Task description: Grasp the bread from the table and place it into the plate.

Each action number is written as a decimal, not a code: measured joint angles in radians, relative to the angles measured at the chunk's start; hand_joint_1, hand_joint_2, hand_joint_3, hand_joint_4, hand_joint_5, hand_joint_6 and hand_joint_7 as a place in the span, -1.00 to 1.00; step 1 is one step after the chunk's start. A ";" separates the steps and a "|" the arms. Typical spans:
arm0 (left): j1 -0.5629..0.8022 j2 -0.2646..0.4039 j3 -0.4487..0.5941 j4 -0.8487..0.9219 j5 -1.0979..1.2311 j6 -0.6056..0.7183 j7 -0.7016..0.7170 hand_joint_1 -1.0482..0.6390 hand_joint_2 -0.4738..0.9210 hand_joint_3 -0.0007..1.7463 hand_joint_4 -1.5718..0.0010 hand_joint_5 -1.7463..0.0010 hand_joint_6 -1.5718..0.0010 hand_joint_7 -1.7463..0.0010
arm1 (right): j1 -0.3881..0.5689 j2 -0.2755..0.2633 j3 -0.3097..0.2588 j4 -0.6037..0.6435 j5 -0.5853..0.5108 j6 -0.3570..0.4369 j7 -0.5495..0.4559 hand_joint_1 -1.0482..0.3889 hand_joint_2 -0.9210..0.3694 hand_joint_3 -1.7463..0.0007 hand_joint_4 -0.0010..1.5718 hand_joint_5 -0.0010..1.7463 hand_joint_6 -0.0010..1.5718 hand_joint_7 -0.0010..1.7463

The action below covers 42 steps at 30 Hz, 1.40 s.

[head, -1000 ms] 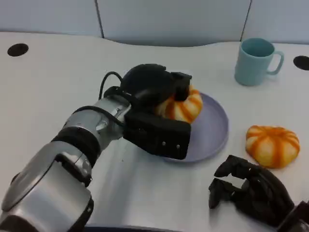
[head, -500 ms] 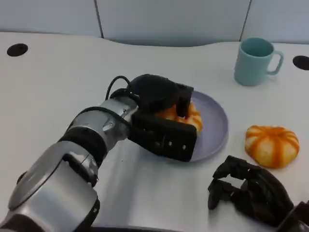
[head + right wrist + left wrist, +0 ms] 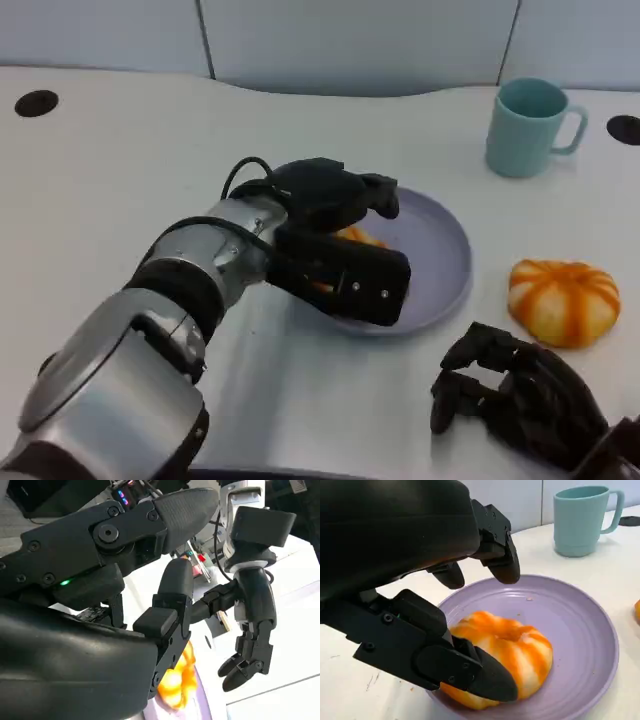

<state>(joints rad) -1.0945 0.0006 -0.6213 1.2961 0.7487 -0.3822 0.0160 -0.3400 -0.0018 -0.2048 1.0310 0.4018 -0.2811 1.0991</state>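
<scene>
Here the bread (image 3: 505, 655) lies flat in the plate (image 3: 585, 635), left hand (image 3: 335, 235) released above it.

The glazed purple plate (image 3: 590, 625) is shining smoothly, the orange-striped bread (image 3: 512, 655) is looking soft and matt, and the left hand (image 3: 335, 235) is showing matt black plastic.

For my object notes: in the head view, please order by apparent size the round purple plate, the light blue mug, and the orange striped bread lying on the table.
1. Round purple plate, clearly largest.
2. Orange striped bread on the table.
3. Light blue mug; near the bread in size and farther away, so unsure.
</scene>
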 measured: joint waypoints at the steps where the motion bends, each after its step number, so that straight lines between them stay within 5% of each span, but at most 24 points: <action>1: -0.001 0.000 -0.002 0.000 0.002 0.004 -0.006 -0.92 1.00 -0.83 1.00 0.32 1.00 0.06 | 0.000 0.000 0.000 0.000 0.000 0.001 0.000 -0.17 -1.00 0.94 -0.21 0.65 -0.15 0.09; 8: -0.003 0.001 -0.003 -0.001 -0.005 0.011 -0.010 -0.89 1.00 -0.87 1.00 0.32 1.00 0.00 | 0.000 0.000 0.001 0.000 -0.001 -0.006 0.000 -0.17 -1.00 0.92 -0.22 0.65 -0.16 0.09; 15: 0.024 0.055 0.128 -0.028 -0.150 -0.079 -0.038 -0.87 1.00 -0.82 1.00 0.33 1.00 0.17 | -0.001 0.000 0.001 -0.005 -0.001 0.003 -0.001 -0.17 -1.00 0.92 -0.24 0.66 -0.14 0.10; 23: 0.192 0.077 0.362 -0.080 -0.435 -0.222 -0.200 -0.67 1.00 -0.82 1.00 -0.42 0.95 -0.05 | -0.001 -0.001 -0.013 -0.012 0.002 0.023 -0.007 -0.18 -1.00 0.93 -0.25 0.66 -0.14 0.08; 29: 0.295 0.084 0.500 -0.166 -0.614 -0.247 -0.304 -0.68 1.00 -0.64 0.96 -0.31 0.83 0.21 | -0.014 -0.002 -0.023 0.010 0.002 0.029 -0.007 -0.15 -1.00 0.96 -0.20 0.65 -0.11 0.06; 34: 0.410 0.085 0.596 -0.317 -0.772 -0.222 -0.419 -0.62 1.00 -0.59 0.61 -0.21 0.56 0.43 | -0.023 -0.001 -0.023 0.024 -0.007 0.004 -0.015 -0.21 -1.00 0.95 -0.19 0.66 -0.08 0.06; 42: 0.646 0.049 0.668 -0.651 -0.992 0.004 -0.497 -0.54 1.00 -0.68 0.40 -0.31 0.30 0.46 | -0.026 0.000 -0.025 0.045 -0.022 -0.048 -0.025 -0.20 -1.00 0.95 -0.17 0.64 -0.06 0.04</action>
<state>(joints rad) -0.4489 0.0499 0.0467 0.6450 -0.2433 -0.3781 -0.4814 -0.3660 -0.0018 -0.2295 1.0756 0.3794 -0.3289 1.0743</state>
